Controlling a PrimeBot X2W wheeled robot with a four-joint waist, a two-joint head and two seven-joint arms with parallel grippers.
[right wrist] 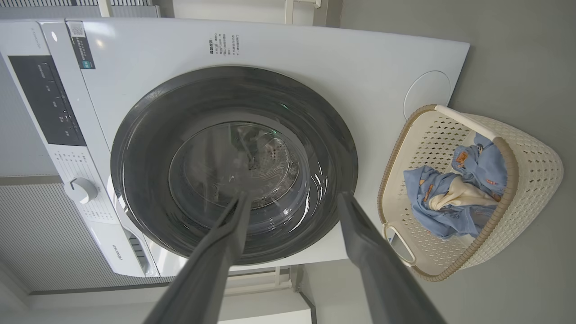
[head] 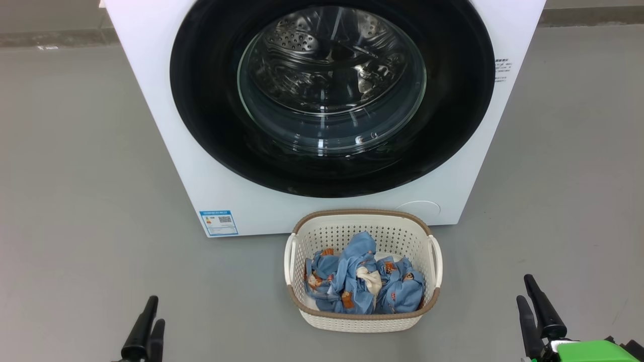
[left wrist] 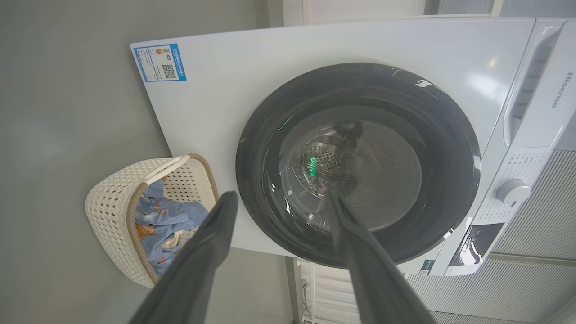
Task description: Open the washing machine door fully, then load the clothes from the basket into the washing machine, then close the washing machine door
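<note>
The white washing machine (head: 161, 100) stands ahead of me. Its round black washing machine door (head: 211, 100) with the glass porthole lies flush against the front, and the steel drum shows through the glass. On the floor just before it sits the cream basket (head: 362, 213) with a brown rim, holding crumpled light-blue clothes (head: 357, 281) and a bit of white cloth. My left gripper (head: 156, 311) is low at the left and my right gripper (head: 524, 287) low at the right, both open, empty and well short of the basket. In the wrist views the left gripper (left wrist: 282, 195) and right gripper (right wrist: 294, 195) face the door (left wrist: 450, 157) from a distance.
Grey floor (head: 75, 201) spreads on both sides of the machine and basket. A blue label sticker (head: 219, 222) and a round flap (head: 417, 207) mark the machine's lower front. The control panel with a dial (left wrist: 513, 192) runs along its top.
</note>
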